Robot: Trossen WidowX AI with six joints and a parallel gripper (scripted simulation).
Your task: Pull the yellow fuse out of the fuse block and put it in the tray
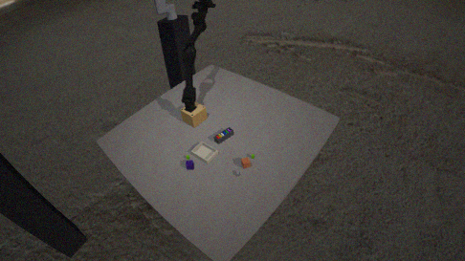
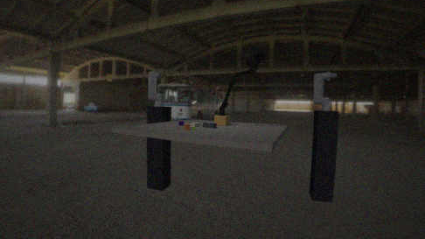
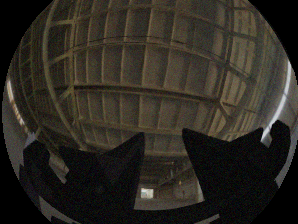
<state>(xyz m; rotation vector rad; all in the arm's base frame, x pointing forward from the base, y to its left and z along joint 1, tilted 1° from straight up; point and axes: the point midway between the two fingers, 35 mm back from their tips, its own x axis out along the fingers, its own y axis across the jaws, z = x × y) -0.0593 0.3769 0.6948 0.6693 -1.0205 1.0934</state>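
From here my gripper (image 1: 205, 0) (image 2: 257, 59) (image 3: 164, 135) is raised high, away from the fuse block (image 1: 224, 137) (image 2: 210, 125), fingers parted with nothing between them. The yellow fuse (image 1: 220, 136) seems to stand among its coloured neighbours in that dark, oblong block; I'd judge it light, stiff and perhaps slick, best pinched squarely near its top. The pale, square-rimmed tray (image 1: 195, 152) lies near the block, shallow and smooth-looking.

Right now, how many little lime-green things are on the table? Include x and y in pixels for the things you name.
2: one green thing (image 1: 188, 157) by the purple block (image 1: 189, 164) (image 2: 181, 123), one (image 1: 253, 156) (image 2: 193, 128) by the orange block (image 1: 246, 163) (image 2: 186, 127). More may be hidden.
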